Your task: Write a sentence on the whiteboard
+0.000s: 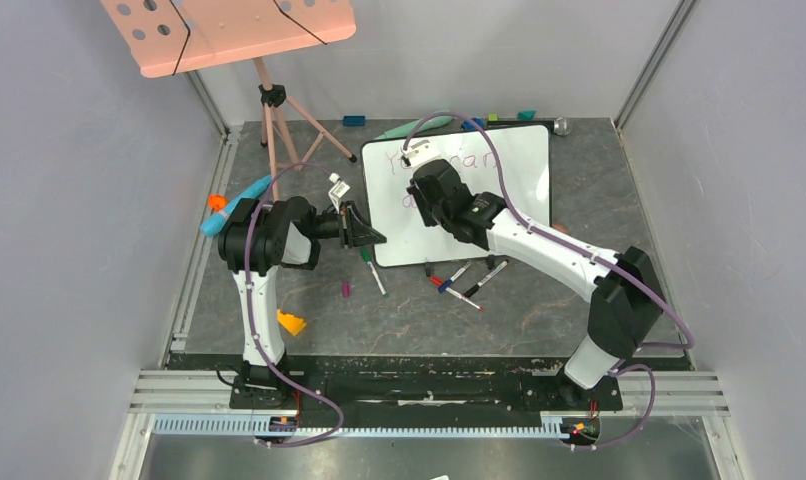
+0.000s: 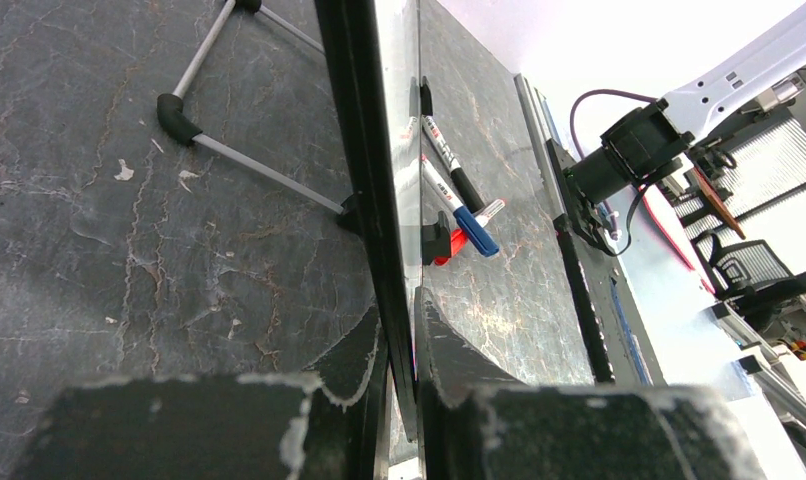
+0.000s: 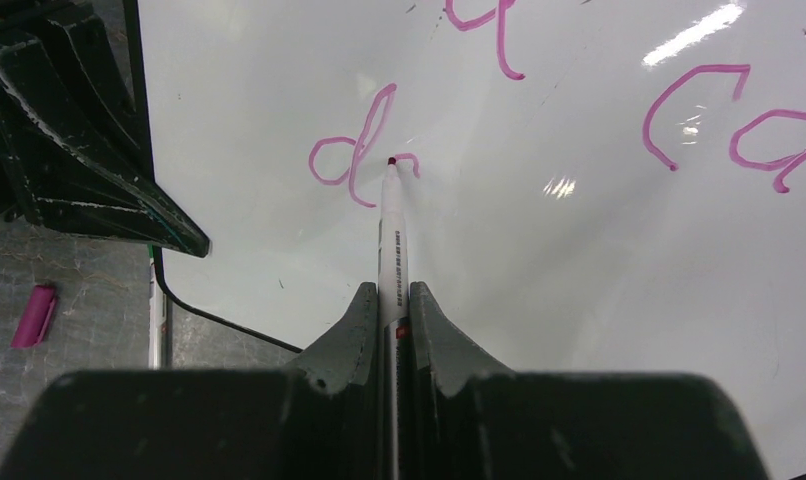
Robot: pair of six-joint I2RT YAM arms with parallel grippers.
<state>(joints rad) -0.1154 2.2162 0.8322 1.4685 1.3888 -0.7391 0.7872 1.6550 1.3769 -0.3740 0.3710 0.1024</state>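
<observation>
The whiteboard (image 1: 519, 165) stands tilted on the dark mat, glossy white with a thin dark frame. My left gripper (image 1: 371, 237) is shut on the board's left edge; in the left wrist view the frame (image 2: 364, 150) runs between my fingers (image 2: 449, 350). My right gripper (image 1: 419, 190) is shut on a white marker (image 3: 391, 240), its magenta tip touching the board. The sentence (image 3: 364, 150) shows in magenta: "d" and the start of another letter at the tip, with "ca" (image 3: 719, 125) of the upper line to the right. My right arm hides much of the writing in the top view.
Several loose markers (image 1: 469, 280) lie on the mat before the board, a green one (image 1: 372, 268) and a magenta cap (image 1: 346, 289) near my left gripper. A pink perforated board on a tripod (image 1: 234, 30) stands back left. An orange piece (image 1: 291, 322) lies by the left arm.
</observation>
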